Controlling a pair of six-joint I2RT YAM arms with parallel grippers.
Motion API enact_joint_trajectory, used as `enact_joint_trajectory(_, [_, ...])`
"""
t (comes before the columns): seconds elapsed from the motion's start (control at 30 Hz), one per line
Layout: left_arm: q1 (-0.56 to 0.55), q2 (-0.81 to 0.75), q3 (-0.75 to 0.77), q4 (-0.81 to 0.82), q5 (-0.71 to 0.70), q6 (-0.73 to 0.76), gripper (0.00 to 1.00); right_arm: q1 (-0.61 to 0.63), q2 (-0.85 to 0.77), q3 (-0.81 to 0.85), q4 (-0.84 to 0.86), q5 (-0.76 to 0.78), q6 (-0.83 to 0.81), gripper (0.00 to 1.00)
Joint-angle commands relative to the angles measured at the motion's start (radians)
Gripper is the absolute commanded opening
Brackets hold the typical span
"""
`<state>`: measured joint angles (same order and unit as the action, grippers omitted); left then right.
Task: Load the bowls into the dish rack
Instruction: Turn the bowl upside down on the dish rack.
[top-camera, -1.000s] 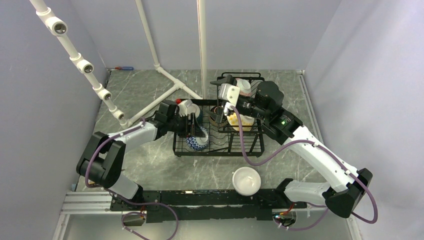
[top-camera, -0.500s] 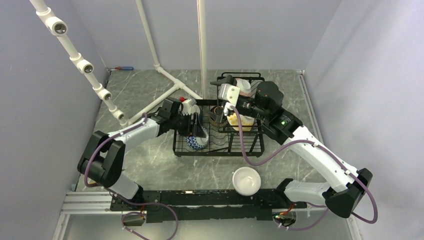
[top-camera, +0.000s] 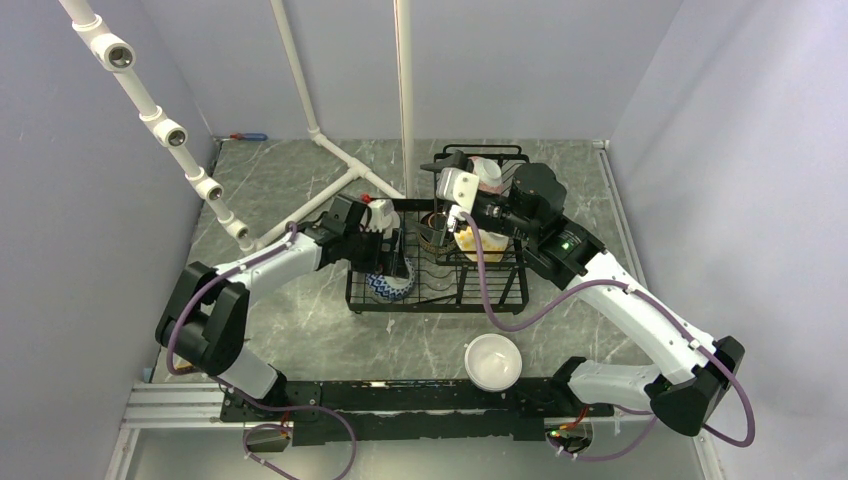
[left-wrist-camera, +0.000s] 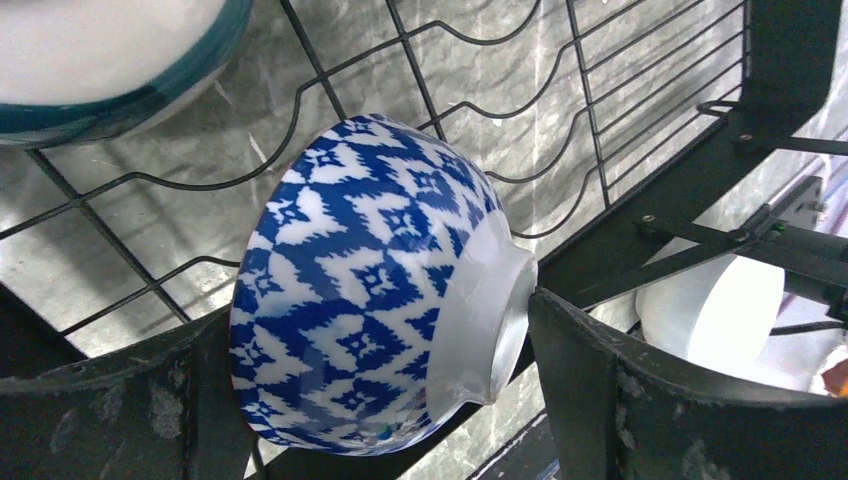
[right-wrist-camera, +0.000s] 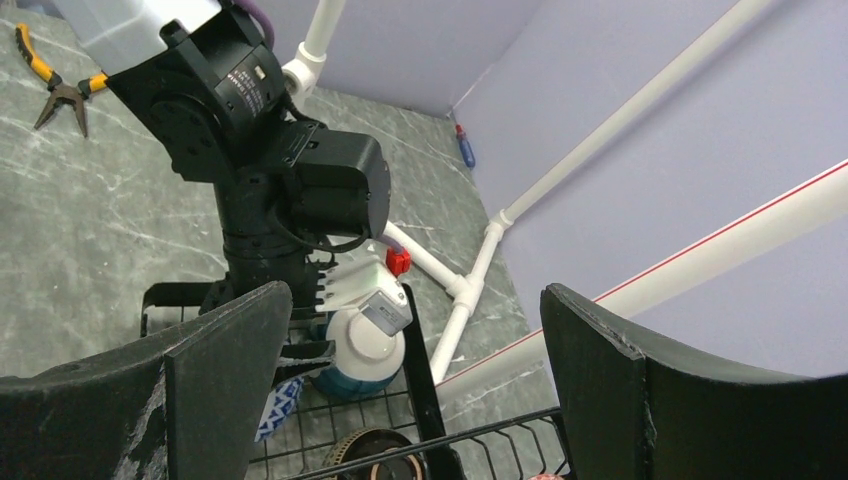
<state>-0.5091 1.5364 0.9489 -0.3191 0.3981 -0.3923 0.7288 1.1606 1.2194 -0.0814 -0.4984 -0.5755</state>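
A white pipe frame (top-camera: 352, 172) stands on the grey marbled table (top-camera: 270, 175), a screwdriver (top-camera: 248, 136) near its far edge.

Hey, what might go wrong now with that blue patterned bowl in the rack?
The blue-and-white patterned ceramic bowl lies tilted on its side on the black wire dish rack, close between the fingers of the left gripper. Lifting away could snag it, or it may roll.

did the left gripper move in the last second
Yes. The left gripper has shifted a little to the right and toward the back wall, further in over the left edge of the dish rack.
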Motion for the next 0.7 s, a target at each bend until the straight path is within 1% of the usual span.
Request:
enact_joint_trajectory(0.0, [-0.02, -0.03, 0.065, -0.088, -0.116, 0.075, 0.94, -0.003, -0.029, -0.006, 0.029, 0.004, 0.01, 1.0])
enact_joint_trajectory(0.1, [-0.044, -0.029, 0.11, -0.152, -0.179, 0.115, 0.94, -0.002, -0.03, -0.006, 0.029, 0.006, 0.01, 1.0])
enact_joint_trajectory(0.27, [-0.058, -0.002, 0.162, -0.227, -0.226, 0.159, 0.94, -0.003, -0.03, -0.009, 0.031, 0.004, 0.009, 1.0])
enact_joint_trajectory(0.5, [-0.061, -0.009, 0.177, -0.26, -0.286, 0.193, 0.94, -0.002, -0.032, -0.008, 0.025, 0.004, 0.006, 1.0])
enact_joint_trajectory(0.6, [-0.064, -0.036, 0.185, -0.267, -0.314, 0.21, 0.94, -0.003, -0.031, -0.008, 0.025, 0.003, 0.005, 1.0])
enact_joint_trajectory(0.67, [-0.072, -0.063, 0.185, -0.253, -0.304, 0.227, 0.94, -0.003, -0.031, -0.007, 0.025, 0.003, 0.006, 1.0])
